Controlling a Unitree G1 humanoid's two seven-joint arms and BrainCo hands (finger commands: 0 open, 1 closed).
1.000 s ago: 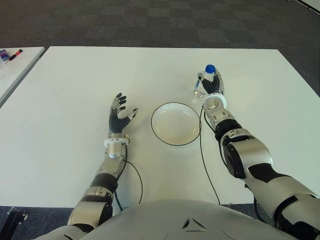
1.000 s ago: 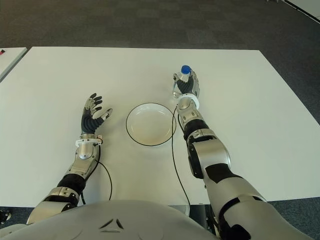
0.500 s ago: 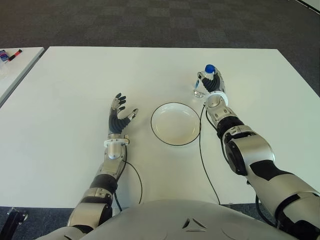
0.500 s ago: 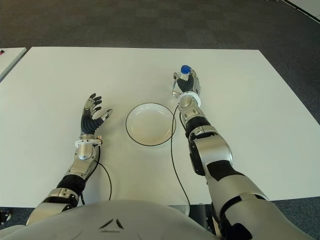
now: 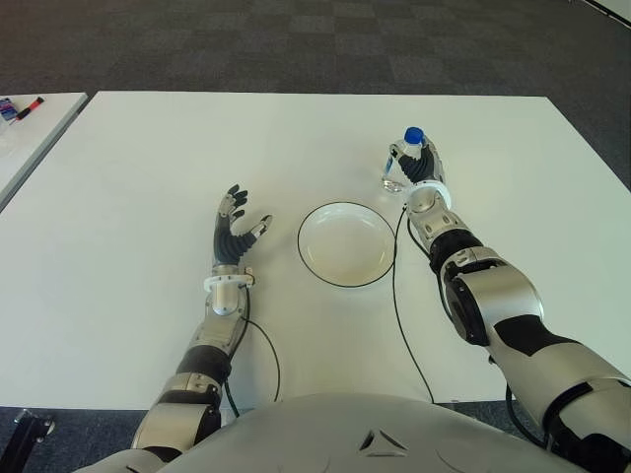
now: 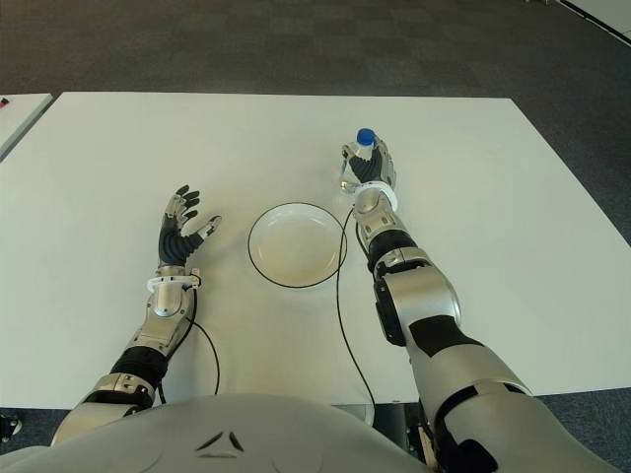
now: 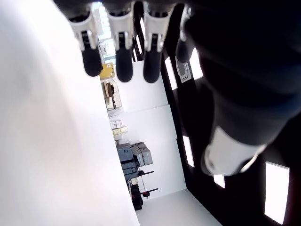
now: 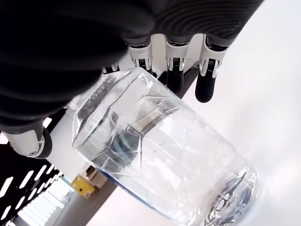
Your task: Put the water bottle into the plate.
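Clear plastic, blue-capped, the water bottle [image 5: 405, 158] stands on the white tabletop [image 5: 138, 158] toward its right edge, just beyond and to the right of the plate [image 5: 347, 243], whose inside holds nothing yet. The right hand [image 5: 419, 169] is at the bottle, and the right wrist view shows the fingers [image 8: 206, 80] still open on one side of the body with the thumb on the other, so the bottle sits between them against the palm. The step looks like securing and lifting: I would close the fingers on the wide body, lift straight up so the base clears the rim, then carry it toward the plate's centre, upright throughout. The left hand [image 5: 234, 229] shows left of the plate, fingers spread and holding nothing.
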